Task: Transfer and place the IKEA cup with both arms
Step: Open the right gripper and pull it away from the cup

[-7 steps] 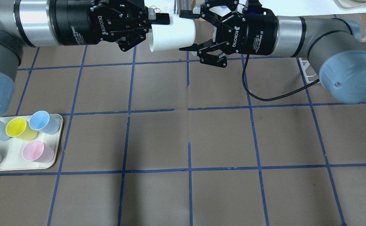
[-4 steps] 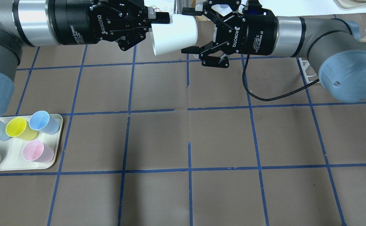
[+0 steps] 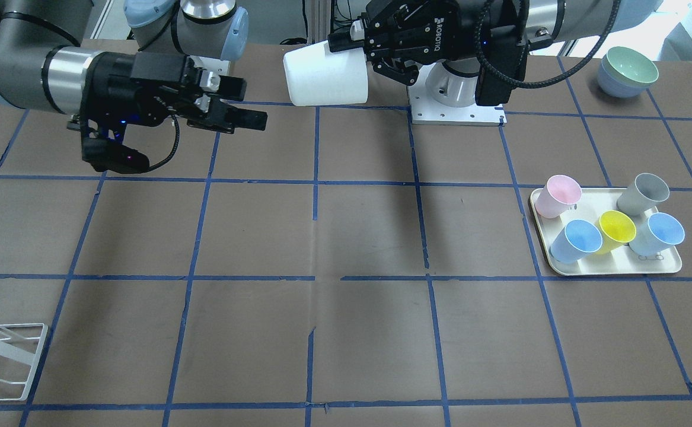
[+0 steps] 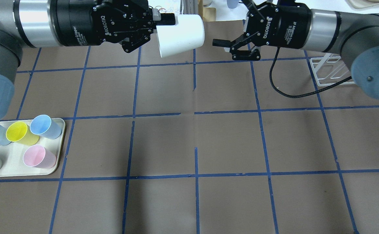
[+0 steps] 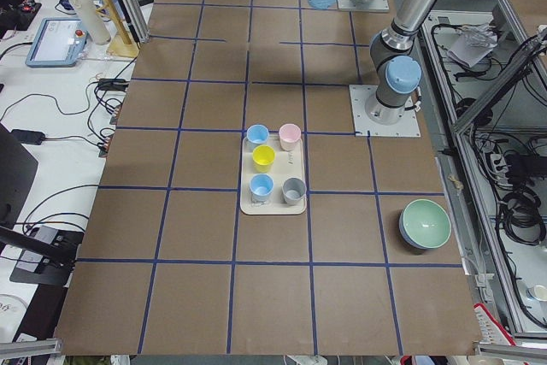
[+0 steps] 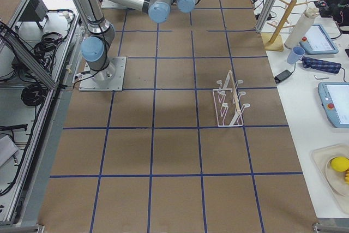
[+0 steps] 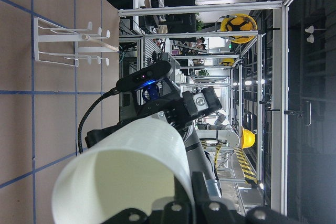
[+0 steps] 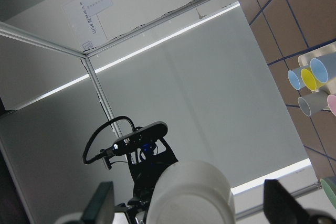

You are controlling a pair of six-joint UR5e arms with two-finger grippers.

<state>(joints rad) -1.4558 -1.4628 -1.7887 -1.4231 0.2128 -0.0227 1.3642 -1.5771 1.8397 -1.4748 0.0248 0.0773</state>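
The white IKEA cup [image 4: 180, 35] lies on its side in mid-air over the far middle of the table, mouth towards my left arm. My left gripper [image 4: 163, 24] is shut on its rim. In the front-facing view the cup [image 3: 325, 74] hangs from the left gripper [image 3: 348, 50]. My right gripper [image 4: 221, 26] is open and empty. It stands a short way to the right of the cup's base, apart from it. It also shows in the front-facing view [image 3: 251, 105]. The right wrist view shows the cup's base [image 8: 191, 192] ahead between the spread fingers.
A cream tray [image 4: 12, 161] at the near left holds a pink cup [image 4: 38, 157], a yellow cup [image 4: 18, 133], two blue cups and a grey cup. A white wire rack [image 4: 327, 70] stands at the far right. Stacked bowls [image 3: 627, 71] sit beside the robot's base.
My right gripper, whose open fingers straddled the cup's base, has drawn back to the right and stays open. The left gripper keeps the cup, now tilted slightly.
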